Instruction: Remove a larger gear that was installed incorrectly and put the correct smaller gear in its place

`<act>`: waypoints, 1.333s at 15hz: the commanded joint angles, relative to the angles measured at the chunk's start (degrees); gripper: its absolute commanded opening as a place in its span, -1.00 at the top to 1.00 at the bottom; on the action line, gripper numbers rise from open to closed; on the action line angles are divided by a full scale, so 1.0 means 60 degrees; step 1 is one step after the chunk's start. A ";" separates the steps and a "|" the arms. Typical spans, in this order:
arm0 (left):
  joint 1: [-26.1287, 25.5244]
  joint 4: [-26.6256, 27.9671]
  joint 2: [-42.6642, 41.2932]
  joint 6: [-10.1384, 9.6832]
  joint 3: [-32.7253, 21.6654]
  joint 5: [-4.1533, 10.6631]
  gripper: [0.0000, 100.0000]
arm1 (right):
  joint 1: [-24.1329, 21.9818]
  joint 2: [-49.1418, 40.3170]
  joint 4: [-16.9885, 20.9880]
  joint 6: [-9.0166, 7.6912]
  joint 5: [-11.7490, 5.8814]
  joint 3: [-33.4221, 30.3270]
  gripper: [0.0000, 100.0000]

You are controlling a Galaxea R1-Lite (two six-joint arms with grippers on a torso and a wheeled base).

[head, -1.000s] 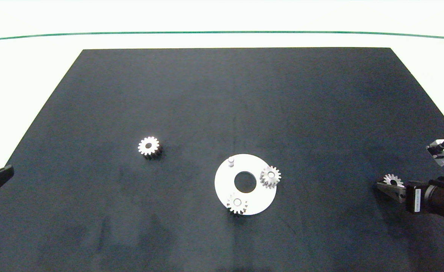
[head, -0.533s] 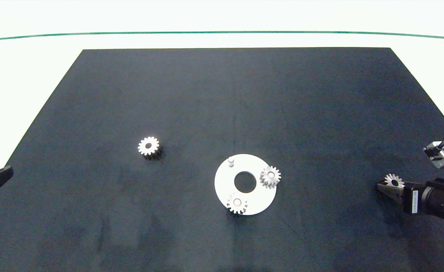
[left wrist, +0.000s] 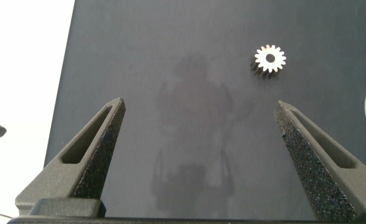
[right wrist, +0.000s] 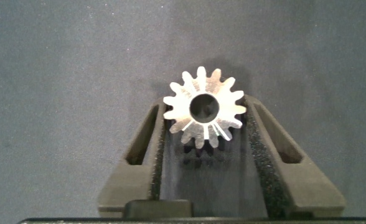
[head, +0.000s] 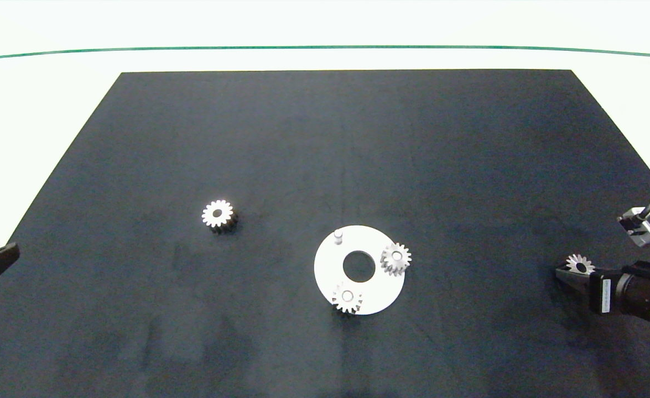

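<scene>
Gripping the smaller gear (right wrist: 203, 109) between its fingers near the mat's right edge, the right gripper (right wrist: 205, 134) sat far from the larger gear (head: 218, 214), while the left gripper (left wrist: 198, 118) gaped wide.

Bright, pale metal with a brushed sheen is seen on the smaller gear (right wrist: 203, 111) held between the right pincer (right wrist: 205, 146) fingers, whose inner pads (right wrist: 259, 155) are faced with coarse black foam. A matt dark mat (head: 325, 166) lies beneath.
</scene>
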 commanded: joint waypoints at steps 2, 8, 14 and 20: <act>0.0005 0.0006 0.0018 0.0004 0.0045 0.0018 -1.00 | 0.0043 -0.0045 -0.0023 -0.0009 0.0008 0.0058 0.23; 0.0005 0.0006 0.0003 -0.0011 0.0133 0.0018 -1.00 | 0.0043 -0.0016 -0.0023 0.0006 0.0008 0.0087 0.47; -0.0010 0.0021 -0.0100 -0.0011 0.0250 0.0003 -1.00 | 0.0395 -0.1027 0.0050 -0.0024 -0.0021 -0.0045 0.56; -0.0010 0.0006 -0.0583 -0.0011 0.0573 0.0018 -1.00 | 0.2372 -0.2345 0.2497 -0.0082 -0.0036 -0.1685 0.56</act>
